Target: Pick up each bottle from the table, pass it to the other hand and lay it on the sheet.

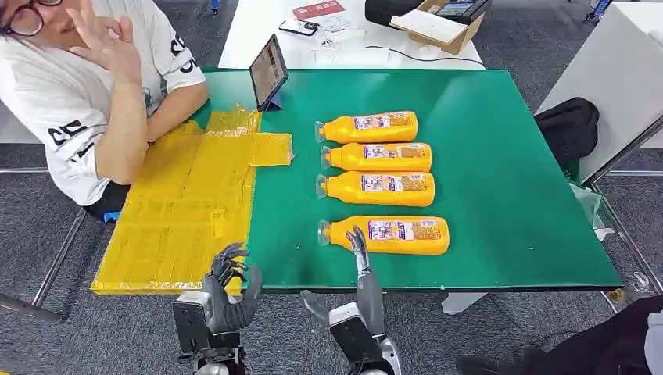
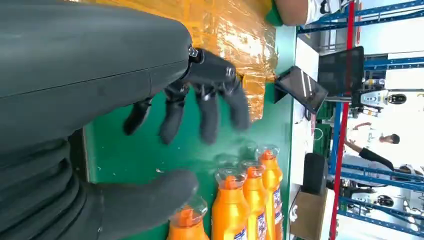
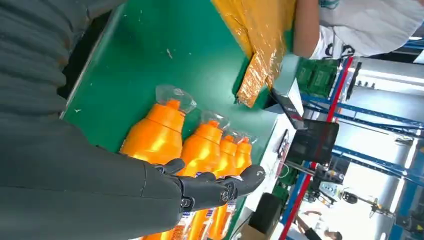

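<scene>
We see a green table (image 1: 500, 195) carrying a yellow sheet (image 1: 180, 211) on its left part, where a person (image 1: 86, 86) leans an arm. Four orange bottles (image 1: 387, 235) lie on their sides in a column right of the sheet. The right hand (image 1: 361, 269) reaches over the nearest bottle, fingers extended, apparently not gripping it. The left hand (image 1: 229, 291) hovers at the table's near edge, fingers spread, holding nothing.
</scene>
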